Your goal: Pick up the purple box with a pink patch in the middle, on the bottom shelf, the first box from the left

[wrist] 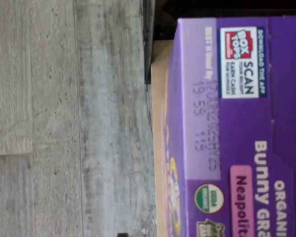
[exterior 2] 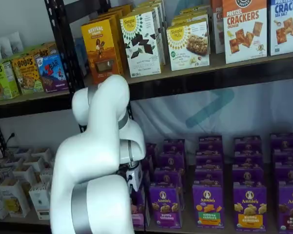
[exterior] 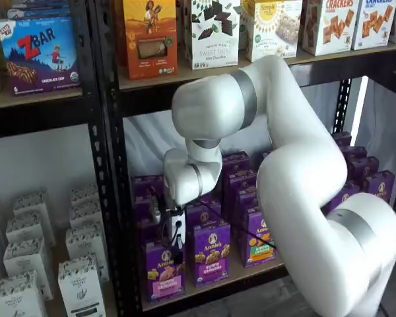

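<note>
Black perforated uprights (exterior: pixel 109 165) carry tan wooden upper shelves (exterior 2: pixel 219 61), with white sheeting (exterior 2: pixel 195 114) hanging behind them and grey wood-plank flooring (wrist: pixel 64 123) below.

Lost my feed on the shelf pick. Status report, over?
Gripper low over the purple box, fingers unclear, open or shut unknown. Box upright at front of the bottom shelf. Neighbouring purple box close beside; nothing else in the way.

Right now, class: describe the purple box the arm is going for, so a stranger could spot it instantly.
Find the bottom shelf packed with purple Annie's boxes. The purple box stands front row, leftmost, just under the white arm's wrist. Its lower band is pink; its neighbour's is purple-white.
</note>
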Tool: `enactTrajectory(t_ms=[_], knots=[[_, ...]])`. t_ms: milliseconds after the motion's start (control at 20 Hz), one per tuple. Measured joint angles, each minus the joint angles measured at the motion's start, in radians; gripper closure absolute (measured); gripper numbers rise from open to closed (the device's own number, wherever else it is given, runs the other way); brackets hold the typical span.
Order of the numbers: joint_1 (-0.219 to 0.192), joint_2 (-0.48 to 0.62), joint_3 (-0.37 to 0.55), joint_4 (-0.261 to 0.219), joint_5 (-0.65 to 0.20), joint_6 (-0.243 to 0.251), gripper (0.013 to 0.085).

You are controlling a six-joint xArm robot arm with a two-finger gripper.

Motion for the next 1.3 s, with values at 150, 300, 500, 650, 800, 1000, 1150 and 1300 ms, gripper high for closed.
enactTrajectory(t_ms=[150,300,500,650,800,1000,1150,1300], knots=[[0.0,0.004,-0.002,-0.004,0.002,0.003,0.013],[-0.001,0.005,0.001,0.014,-0.008,-0.013,0.017],[-0.002,0.004,0.003,0.025,-0.015,-0.025,0.025],[-0.001,0.005,0.002,0.023,-0.01,-0.023,0.033],[0.001,0.005,0.001,0.012,-0.002,-0.01,0.033],[0.005,0.004,0.004,0.012,0.0,-0.006,0.033],[0.007,0.005,0.005,0.009,-0.005,-0.001,0.033],[0.009,0.006,0.006,0.01,-0.006,-0.001,0.041]])
